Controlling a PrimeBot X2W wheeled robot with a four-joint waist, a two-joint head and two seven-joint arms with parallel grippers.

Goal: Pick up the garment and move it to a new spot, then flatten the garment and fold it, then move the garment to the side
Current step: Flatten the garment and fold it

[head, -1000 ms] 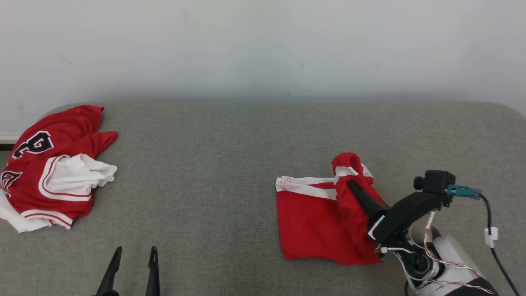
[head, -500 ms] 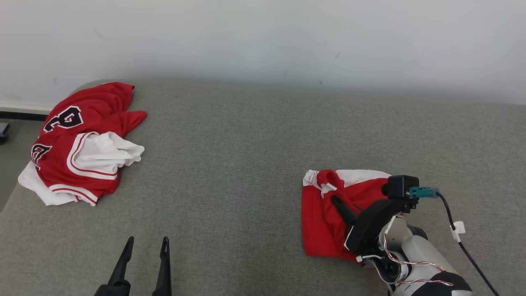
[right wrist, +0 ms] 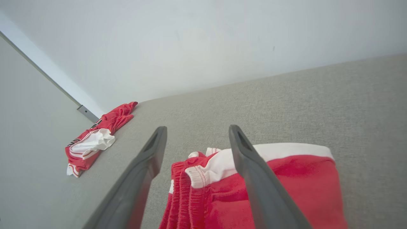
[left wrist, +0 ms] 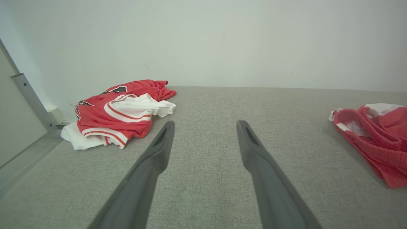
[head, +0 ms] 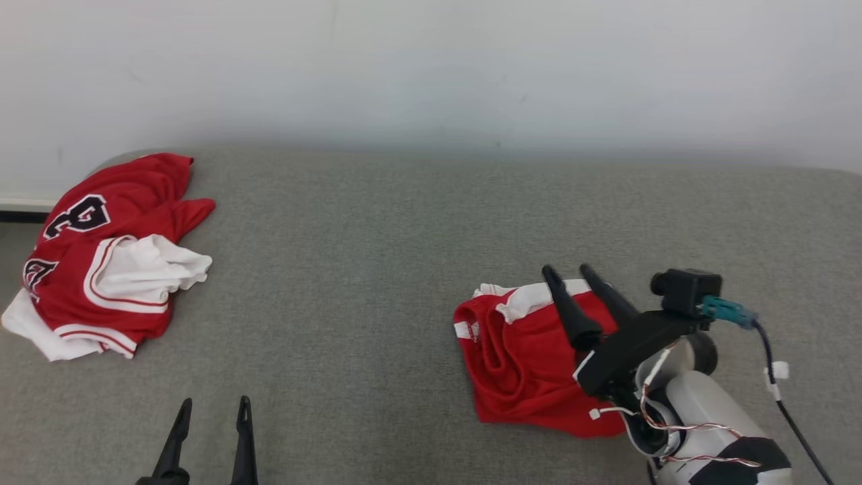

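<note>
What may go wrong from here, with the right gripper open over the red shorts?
1. The red shorts lie bunched, with the waistband rumpled; the fold may come apart when they are moved aside.
2. The right gripper is open well above them; a finger may snag the fabric and drag it if the gripper comes down again.

Soft, even, bright light throughout; only a faint diffuse shadow edges the garment (head: pixel 525 377), every view sharp.
</note>
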